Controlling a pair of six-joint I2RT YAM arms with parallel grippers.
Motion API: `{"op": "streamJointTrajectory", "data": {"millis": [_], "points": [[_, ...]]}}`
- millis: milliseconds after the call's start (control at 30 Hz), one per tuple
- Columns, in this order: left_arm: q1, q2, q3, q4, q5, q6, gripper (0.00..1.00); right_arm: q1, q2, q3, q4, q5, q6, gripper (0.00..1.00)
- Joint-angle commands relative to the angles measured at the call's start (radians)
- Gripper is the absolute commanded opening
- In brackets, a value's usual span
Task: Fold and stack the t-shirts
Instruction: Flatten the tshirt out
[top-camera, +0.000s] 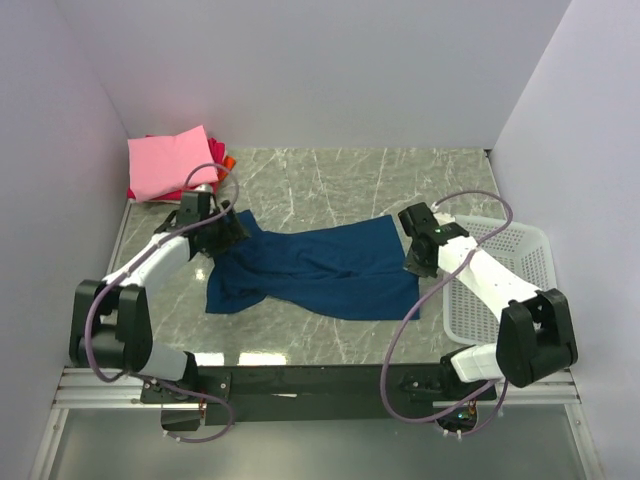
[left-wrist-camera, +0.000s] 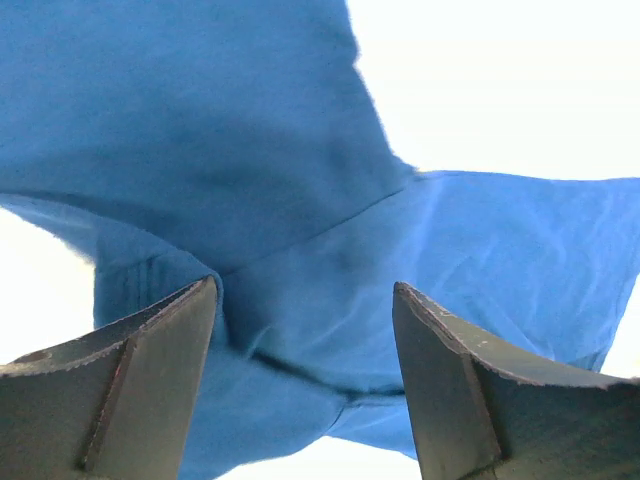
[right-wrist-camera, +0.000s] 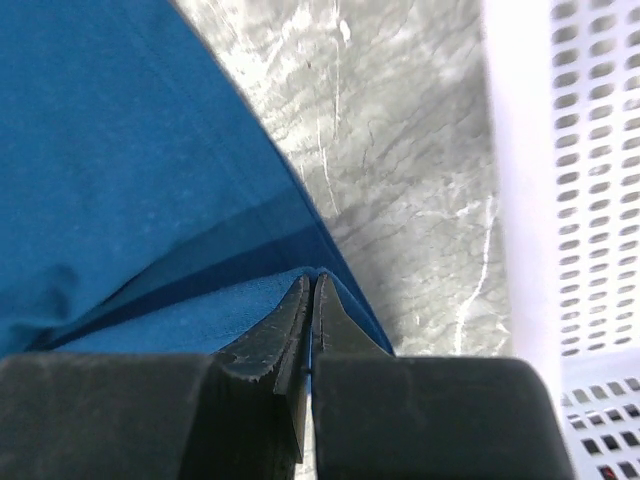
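Grey marbled surface (top-camera: 330, 180): dark blue shirt (top-camera: 320, 265) rumpled mid-frame, pink pile (top-camera: 170, 165) upper left; right pincer (right-wrist-camera: 312, 300) clamped on its right hem, left pincer (left-wrist-camera: 305, 288) gaping wide over the left end, empty; flattening step, left probably must grip next.

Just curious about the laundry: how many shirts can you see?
4: a dark blue shirt spread mid-table; pink, red and orange ones stacked far left. More may hide beneath.
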Motion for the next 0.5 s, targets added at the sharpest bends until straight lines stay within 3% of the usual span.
{"op": "streamJointTrajectory", "data": {"millis": [0, 167, 267, 367, 467], "points": [[-0.029, 0.055, 0.080, 0.073, 0.036, 0.039, 0.76, -0.006, -0.070, 0.063, -0.071, 0.069, -0.021, 0.00], [-0.029, 0.034, 0.180, 0.080, 0.045, 0.085, 0.77, -0.017, -0.127, 0.080, -0.105, 0.069, -0.021, 0.00], [-0.029, -0.018, 0.192, 0.012, -0.027, 0.108, 0.78, -0.024, -0.136, 0.074, -0.108, 0.053, -0.018, 0.00], [-0.017, -0.087, 0.125, -0.084, -0.145, 0.049, 0.77, -0.023, -0.146, 0.054, -0.096, 0.037, -0.001, 0.00], [-0.004, -0.201, -0.028, -0.130, -0.151, -0.043, 0.73, -0.023, -0.152, 0.026, -0.076, 0.018, 0.009, 0.00]]}}
